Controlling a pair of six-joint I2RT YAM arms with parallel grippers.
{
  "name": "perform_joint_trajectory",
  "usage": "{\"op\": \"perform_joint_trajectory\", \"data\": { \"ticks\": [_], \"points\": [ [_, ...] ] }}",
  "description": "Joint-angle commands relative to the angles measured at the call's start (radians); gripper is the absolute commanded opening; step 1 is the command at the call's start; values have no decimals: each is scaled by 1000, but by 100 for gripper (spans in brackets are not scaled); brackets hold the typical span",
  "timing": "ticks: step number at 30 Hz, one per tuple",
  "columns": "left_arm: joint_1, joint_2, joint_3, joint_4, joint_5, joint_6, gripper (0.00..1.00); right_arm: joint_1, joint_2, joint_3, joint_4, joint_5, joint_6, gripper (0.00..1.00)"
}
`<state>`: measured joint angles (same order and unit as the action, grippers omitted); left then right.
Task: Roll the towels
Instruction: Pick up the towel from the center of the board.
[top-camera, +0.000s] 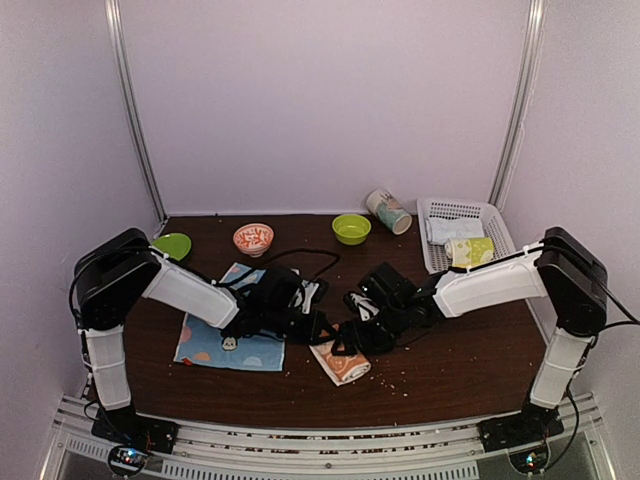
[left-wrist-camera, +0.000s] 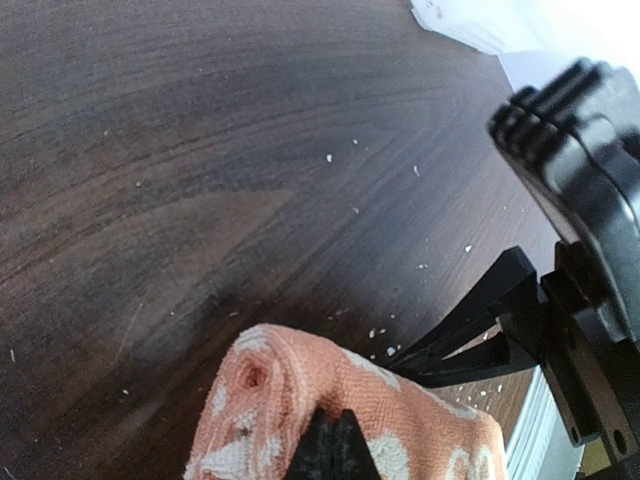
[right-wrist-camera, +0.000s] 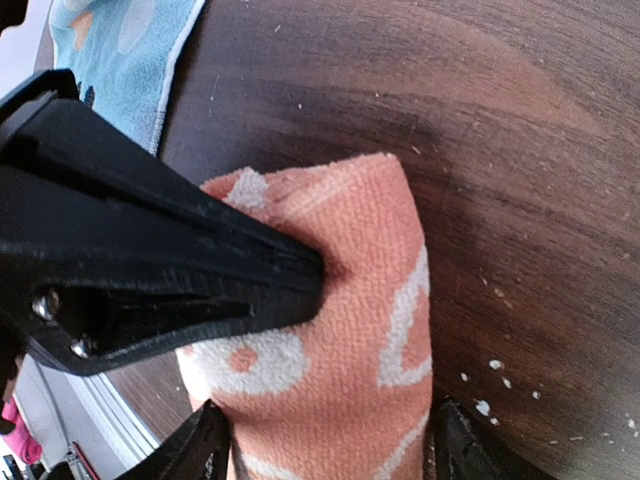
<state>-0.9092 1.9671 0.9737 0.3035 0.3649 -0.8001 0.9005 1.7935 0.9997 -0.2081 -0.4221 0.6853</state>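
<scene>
My left claw has its jaws pressed tight together. Its tip bears down on the orange towel and dents the cloth near one end of the roll. Whether any fold is caught between the jaws, I cannot tell.

My right claw stands apart, jaws wide, straddling the same roll. One of its fingers is on one long side and its twin is on the other. The orange cloth fills the gap between them. The finger edges sit right at the towel's sides, but I cannot say for sure that they touch it.

The orange towel is rolled up, white bunny marks showing, on the dark wooden table. It is just beside the near right corner of the light blue towel, clear of its edge. The light blue towel lies spread out flat, partly under my left forearm in the top view. Both my claws meet over the orange roll, to the right of the light blue towel.
</scene>
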Motion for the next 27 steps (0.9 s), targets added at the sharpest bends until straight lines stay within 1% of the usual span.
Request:
{"op": "perform_joint_trajectory", "data": {
  "ticks": [1, 5, 8, 11, 16, 18, 20, 23, 27],
  "points": [
    [3, 34, -53, -148, -16, -4, 0, -2, 60, 11, 1, -15, 11, 68],
    [3, 28, -56, -150, -18, -5, 0, 6, 89, 19, -26, -8, 6, 60],
    [2, 27, -54, -157, -21, -1, 0, 28, 114, 30, -52, -2, 1, 59],
    [3, 26, -48, -161, -23, 1, 0, 58, 143, 48, -86, 9, -5, 61],
    [2, 29, -46, -164, -23, 2, 0, 96, 170, 61, -98, 25, 10, 73],
    [3, 30, -49, -164, -21, 2, 0, 97, 164, 63, -96, 34, 13, 73],
    [3, 30, -49, -164, -21, 2, 0, 100, 169, 77, -119, 47, 9, 66],
    [3, 29, -46, -167, -18, 5, 0, 108, 187, 96, -152, 65, -1, 51],
    [3, 26, -46, -167, -20, 7, 0, 119, 204, 88, -148, 76, 16, 32]
  ]
}}
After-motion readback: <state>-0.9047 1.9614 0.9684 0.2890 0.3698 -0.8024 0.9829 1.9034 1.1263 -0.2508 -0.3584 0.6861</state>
